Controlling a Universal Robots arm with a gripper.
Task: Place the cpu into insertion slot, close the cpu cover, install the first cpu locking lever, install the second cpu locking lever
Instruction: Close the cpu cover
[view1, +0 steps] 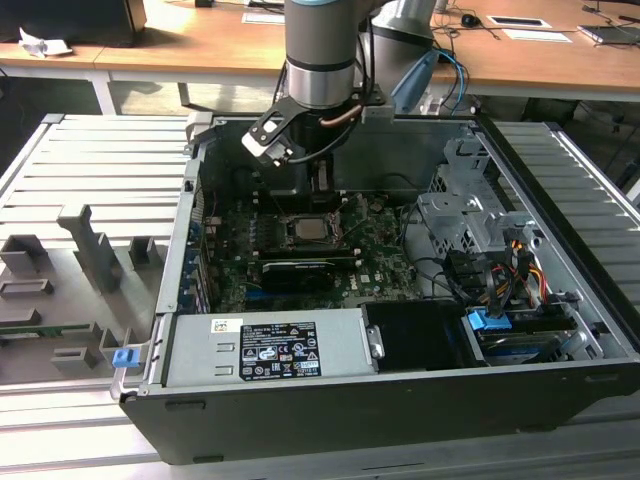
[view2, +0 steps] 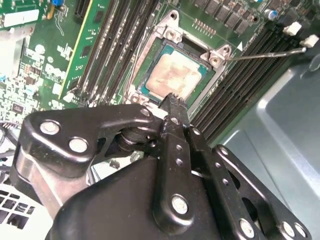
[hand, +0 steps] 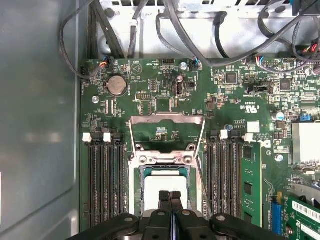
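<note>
Your gripper (hand: 170, 194) is clenched empty just above the seated cpu (hand: 152, 192). The open cpu cover (hand: 167, 119) looks thin and stiff; take it by the free edge.

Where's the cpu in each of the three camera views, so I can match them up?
Exterior view: cpu on the green board, mid-case.
Second wrist view: cpu in the slot, just past the shut hand.
First wrist view: cpu partly behind the hand, memory slots flanking it.
Shared landmark: the green board around the slot.
</note>
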